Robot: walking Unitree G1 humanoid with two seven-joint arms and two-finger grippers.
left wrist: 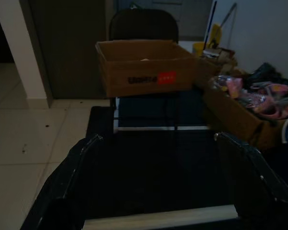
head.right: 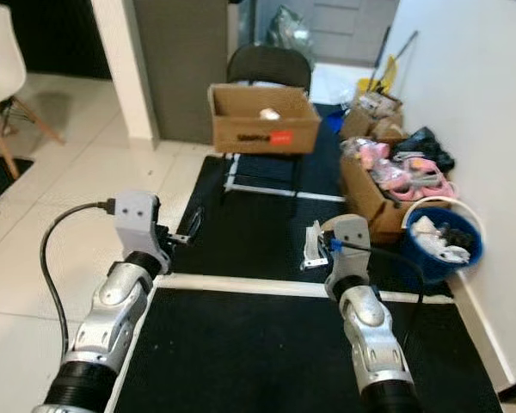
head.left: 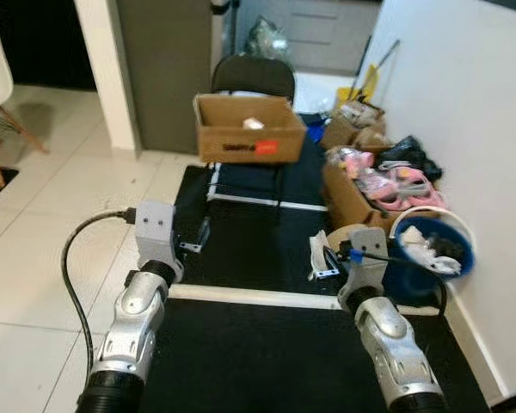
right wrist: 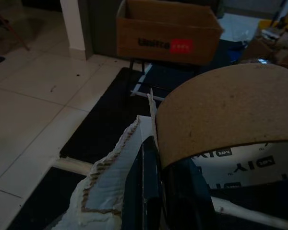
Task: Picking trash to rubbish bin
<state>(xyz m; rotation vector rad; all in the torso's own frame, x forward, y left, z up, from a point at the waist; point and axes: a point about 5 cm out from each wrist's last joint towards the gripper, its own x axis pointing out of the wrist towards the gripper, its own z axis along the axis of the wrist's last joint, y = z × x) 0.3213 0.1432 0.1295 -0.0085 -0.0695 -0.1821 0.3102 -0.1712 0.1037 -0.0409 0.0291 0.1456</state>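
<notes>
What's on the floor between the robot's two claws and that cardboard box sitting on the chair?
Just black mat crossed by a white stripe, seen from both eye views. It runs from the left gripper and right gripper to the cardboard box.

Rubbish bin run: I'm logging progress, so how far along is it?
Done: the blue bin by the wall already holds some scraps. In hand: the right gripper is shut on a tape roll and white scrap. Left: carrying these to the bin; the left gripper is open.
</notes>
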